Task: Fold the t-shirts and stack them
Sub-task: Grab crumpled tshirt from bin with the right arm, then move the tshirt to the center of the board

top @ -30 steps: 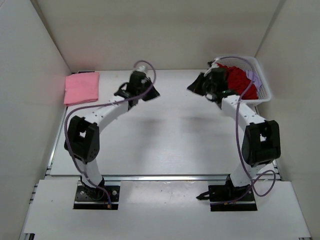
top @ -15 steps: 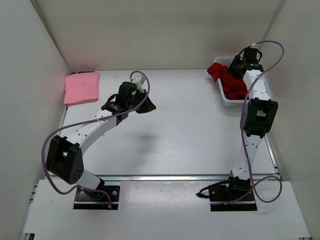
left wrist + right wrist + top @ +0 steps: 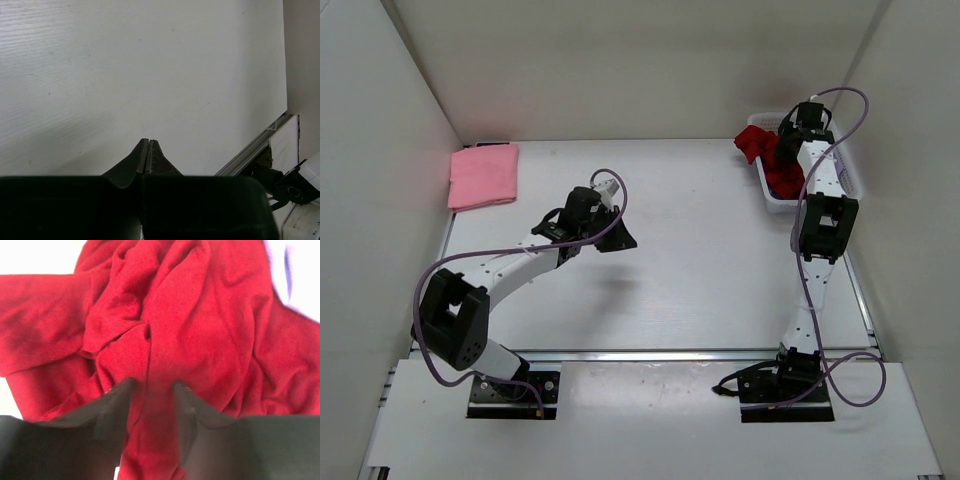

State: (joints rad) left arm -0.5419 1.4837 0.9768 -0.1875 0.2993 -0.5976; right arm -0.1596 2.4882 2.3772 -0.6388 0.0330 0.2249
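Note:
The pink t-shirt point(image 3: 483, 176) lies folded flat at the far left of the table. The dark red t-shirt point(image 3: 756, 141) is crumpled in the white mesh basket point(image 3: 772, 200), with part hanging over the left rim. My right gripper point(image 3: 786, 160) reaches down into the basket. In the right wrist view it point(image 3: 152, 385) has its jaws closing on a bunched fold of the dark red shirt point(image 3: 200, 315). A bit of lavender cloth point(image 3: 300, 280) shows at the upper right. My left gripper point(image 3: 620, 240) is shut and empty over bare table, as the left wrist view point(image 3: 149, 142) shows.
The basket stands at the far right against the right wall. White walls close the table on the left, back and right. A metal rail point(image 3: 250, 150) runs along the table's edge in the left wrist view.
My right gripper moved from beside the basket into it and came down onto the dark red shirt. My left arm drew back from the far middle toward the table's centre.

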